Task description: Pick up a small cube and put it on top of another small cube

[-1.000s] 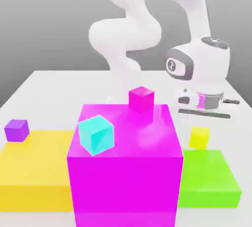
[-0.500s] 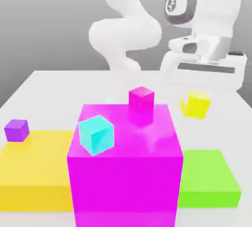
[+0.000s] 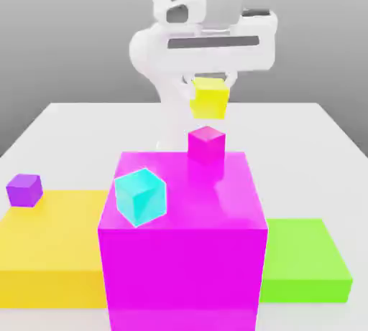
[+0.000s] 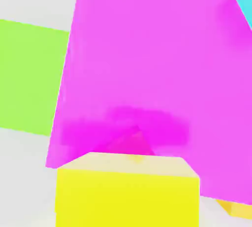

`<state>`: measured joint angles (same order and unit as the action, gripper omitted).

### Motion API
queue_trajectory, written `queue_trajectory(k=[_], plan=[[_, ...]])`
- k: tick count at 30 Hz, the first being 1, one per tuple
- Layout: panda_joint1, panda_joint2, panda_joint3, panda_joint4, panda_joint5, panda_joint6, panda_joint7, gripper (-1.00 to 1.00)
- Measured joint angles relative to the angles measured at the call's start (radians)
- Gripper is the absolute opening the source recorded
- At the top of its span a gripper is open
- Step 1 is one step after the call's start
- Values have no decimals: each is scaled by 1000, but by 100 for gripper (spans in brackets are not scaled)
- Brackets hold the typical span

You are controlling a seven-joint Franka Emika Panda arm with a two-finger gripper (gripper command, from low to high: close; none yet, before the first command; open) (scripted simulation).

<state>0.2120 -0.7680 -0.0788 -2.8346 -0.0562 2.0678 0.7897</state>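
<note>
Yellow cube [image 3: 210, 99] carried left, now above pink cube [image 3: 206, 144], fingers [image 3: 227, 80] clamped on it

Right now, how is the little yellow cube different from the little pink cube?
The small yellow cube is bright yellow; the small pink cube is magenta. The yellow cube hangs in the air, held in the gripper, while the pink cube sits on top of the huge magenta block. The yellow cube is higher, almost straight above the pink one, with a gap between them. Both are plain cubes of about the same size.
</note>
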Motion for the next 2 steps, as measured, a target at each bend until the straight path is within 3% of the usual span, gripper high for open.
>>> queue_trajectory(k=[2], plan=[[0,0,0,0,0,0,0,100]])
